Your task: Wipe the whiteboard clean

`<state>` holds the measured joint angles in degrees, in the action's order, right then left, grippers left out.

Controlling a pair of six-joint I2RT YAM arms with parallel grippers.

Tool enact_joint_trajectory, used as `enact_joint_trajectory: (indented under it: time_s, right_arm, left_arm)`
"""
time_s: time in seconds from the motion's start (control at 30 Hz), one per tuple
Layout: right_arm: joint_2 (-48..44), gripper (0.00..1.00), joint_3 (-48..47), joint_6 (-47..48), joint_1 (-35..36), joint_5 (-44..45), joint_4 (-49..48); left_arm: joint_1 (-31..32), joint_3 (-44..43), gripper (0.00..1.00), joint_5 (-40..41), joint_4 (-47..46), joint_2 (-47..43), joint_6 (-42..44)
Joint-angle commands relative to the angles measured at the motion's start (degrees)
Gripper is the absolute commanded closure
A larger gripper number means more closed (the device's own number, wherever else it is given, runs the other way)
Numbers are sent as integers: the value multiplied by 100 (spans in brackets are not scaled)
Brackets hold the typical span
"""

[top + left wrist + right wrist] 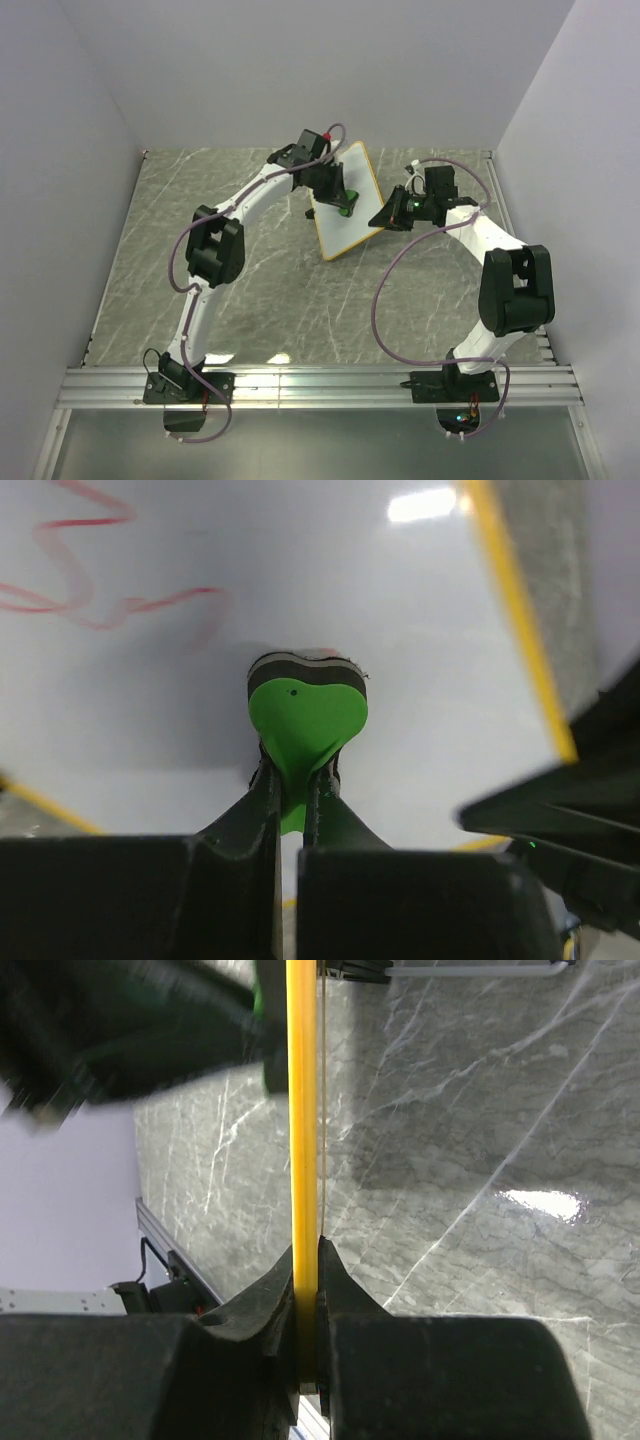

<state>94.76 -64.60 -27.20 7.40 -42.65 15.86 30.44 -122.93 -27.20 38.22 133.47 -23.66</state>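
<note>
Robot lab cell: blank white walls [300,60] around marble-patterned table [270,300], aluminium mounting rail [320,385].

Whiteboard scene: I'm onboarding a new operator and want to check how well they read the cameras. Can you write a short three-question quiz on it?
1. True or false: the left pincer is shut on the green eraser.
2. What does the right pincer grip?
A) the whiteboard, by its frame edge
B) a marker
C) nothing, it hangs open
3. Fill in the blank: in the left wrist view, the scribble on the board is ___ in colour.

Key: 1 true; 2 A; 3 red.
</note>
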Motion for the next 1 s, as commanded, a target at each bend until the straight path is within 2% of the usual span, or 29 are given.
enact_joint_trajectory:
  time_s: [0.0,0.03,0.3,0.4,0.53,0.73,0.97]
  right_arm:
    - [69,90,-185,215,280,-173,234]
    - [69,90,-176,224,306,-164,234]
    - [-54,90,-194,470,420,-6,515]
    - [-194,90,-124,566,464,73,638]
    - [-423,90,35,698,526,178,770]
    - [-634,90,290,830,552,266,910]
    - [-511,90,36,936,561,345,1121]
  left_arm:
    - [349,-90,100,-980,-288,-287,54]
    - [384,-143,100,-937,-280,-269,37]
    - [349,-573,100,906,255,275,124]
    - [261,-600,100,1277,519,530,230]
    - [-124,-591,100,1200,687,812,230]
    - [-573,-495,100,998,451,1084,266]
    - [-794,-776,100,673,222,1428,318]
